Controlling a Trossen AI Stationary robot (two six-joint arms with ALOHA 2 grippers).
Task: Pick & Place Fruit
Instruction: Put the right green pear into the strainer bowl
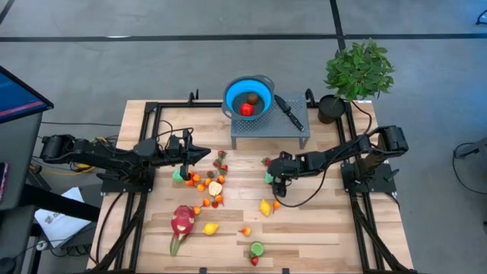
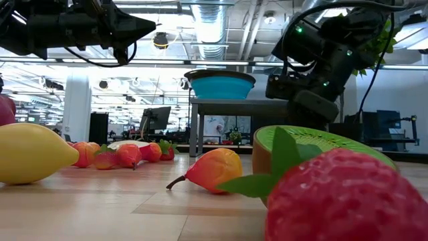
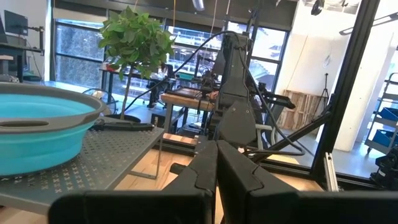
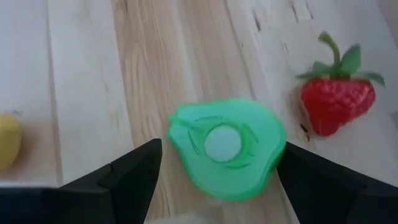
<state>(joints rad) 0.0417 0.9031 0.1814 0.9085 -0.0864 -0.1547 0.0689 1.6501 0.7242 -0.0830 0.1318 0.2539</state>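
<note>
Green fruit half [image 4: 225, 148] lay flat on desk [image 4: 81, 81] between fingers of wide-open, empty right pincer [image 4: 217, 177]; strawberry [image 4: 336, 96] just beside. Left pincer [image 1: 199, 154] shut, empty, idle. Risk: low flat piece slipping from fingers at closure.

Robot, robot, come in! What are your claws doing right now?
Right gripper open, straddling green fruit slice. Left gripper shut, empty, hovering. Strawberry close beside the slice.

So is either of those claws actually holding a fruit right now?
No. The right gripper is open, its fingers on either side of a green fruit slice lying on the table, not yet closed on it. The left gripper is shut and empty.
</note>
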